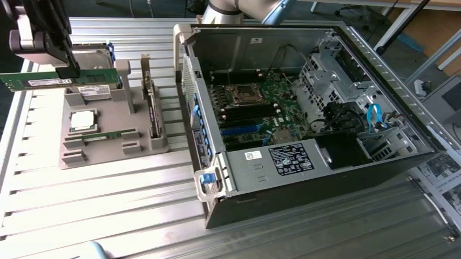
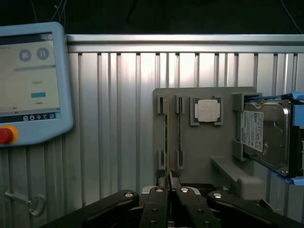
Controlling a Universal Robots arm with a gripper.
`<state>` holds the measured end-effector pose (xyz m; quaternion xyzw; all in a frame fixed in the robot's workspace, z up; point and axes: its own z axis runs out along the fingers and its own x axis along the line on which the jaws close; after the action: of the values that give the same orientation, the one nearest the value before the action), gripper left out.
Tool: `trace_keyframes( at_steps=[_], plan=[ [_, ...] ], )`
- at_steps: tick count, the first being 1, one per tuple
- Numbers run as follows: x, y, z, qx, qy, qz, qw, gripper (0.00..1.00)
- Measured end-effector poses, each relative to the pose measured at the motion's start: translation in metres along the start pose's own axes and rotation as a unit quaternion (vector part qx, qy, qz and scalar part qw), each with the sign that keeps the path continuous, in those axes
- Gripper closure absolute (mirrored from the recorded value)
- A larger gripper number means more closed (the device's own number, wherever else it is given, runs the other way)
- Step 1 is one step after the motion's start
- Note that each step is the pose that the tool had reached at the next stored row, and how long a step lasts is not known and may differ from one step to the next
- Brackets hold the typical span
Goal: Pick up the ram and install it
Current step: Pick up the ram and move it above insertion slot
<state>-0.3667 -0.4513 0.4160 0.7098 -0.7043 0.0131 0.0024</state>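
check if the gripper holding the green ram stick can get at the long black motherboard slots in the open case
Probably yes: the gripper, shut on the green ram stick, hangs outside the open metal case, and nothing visibly covers the long black motherboard slots.

Open PC case (image 1: pixel 303 210), HDD (image 2: pixel 266 135), CPU (image 2: pixel 207 110), pendant (image 2: pixel 33 80)

Ram (image 1: pixel 40 81) in hand (image 1: pixel 70 70) above parts holder (image 1: pixel 108 154), exterior view's left of computer case (image 1: pixel 245 40)

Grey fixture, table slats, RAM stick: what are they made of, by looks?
Grey fixture: matte, uniform, blocky; probably plastic, moulded or printed. Table: ribbed silvery metal with glare, likely aluminium profile. Ram: green circuit board with a white label.
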Motion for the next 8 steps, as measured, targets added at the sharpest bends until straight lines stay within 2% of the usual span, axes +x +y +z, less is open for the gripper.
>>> trace_keyframes(
  at_steps=[3,8],
  plan=[
    [0.0001,-0.0001,-0.0044,0.0000,0.0000,0.000,1.0000,0.88],
    [0.0001,-0.0001,-0.0049,0.0000,0.0000,0.000,1.0000,0.88]
  ],
)
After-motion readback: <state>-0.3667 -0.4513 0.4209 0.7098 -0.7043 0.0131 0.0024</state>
